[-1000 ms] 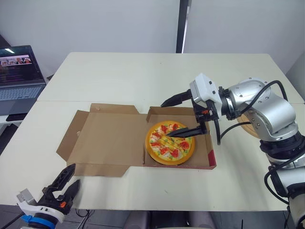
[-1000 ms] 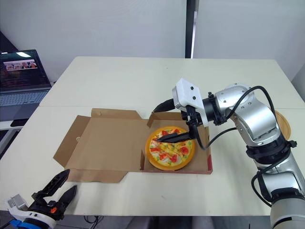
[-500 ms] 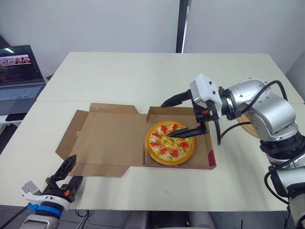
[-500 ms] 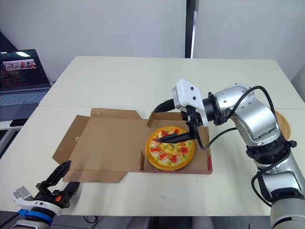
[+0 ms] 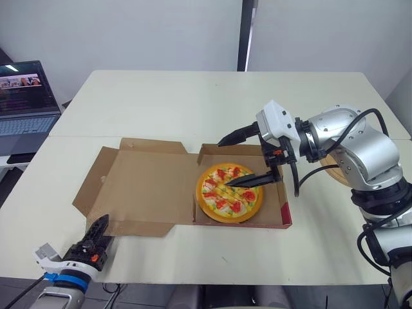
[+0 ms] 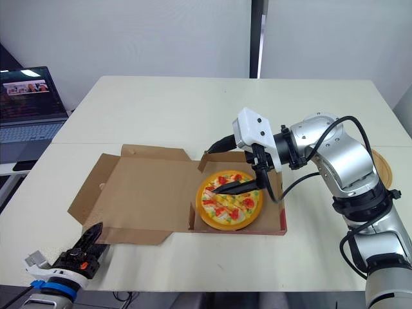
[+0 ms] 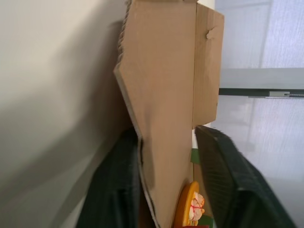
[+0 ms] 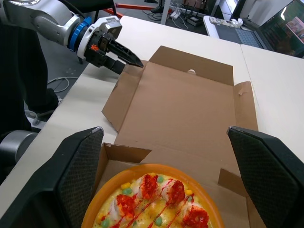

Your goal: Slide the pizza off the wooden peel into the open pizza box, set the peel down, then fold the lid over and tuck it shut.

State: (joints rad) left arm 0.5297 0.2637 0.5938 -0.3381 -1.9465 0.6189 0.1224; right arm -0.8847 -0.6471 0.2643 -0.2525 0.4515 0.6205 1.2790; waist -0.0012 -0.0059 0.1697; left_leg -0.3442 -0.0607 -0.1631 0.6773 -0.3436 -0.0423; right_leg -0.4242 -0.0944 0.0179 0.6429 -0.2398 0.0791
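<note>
L claw (image 5: 102, 225), closing, is seen at the pale worktop's (image 5: 193, 103) near-left edge. In L wrist view the brown cardboard lid (image 7: 161, 95) is edge-on between its fingers (image 7: 228, 180). The open cardboard pizza box (image 5: 283, 214) is laid long axis left-right, lid leftward. The round toy pizza (image 5: 228, 193) is held in the base, under R claw (image 5: 224, 162), spread wide. The round wooden peel (image 6: 381, 164) is lain far right.
</note>
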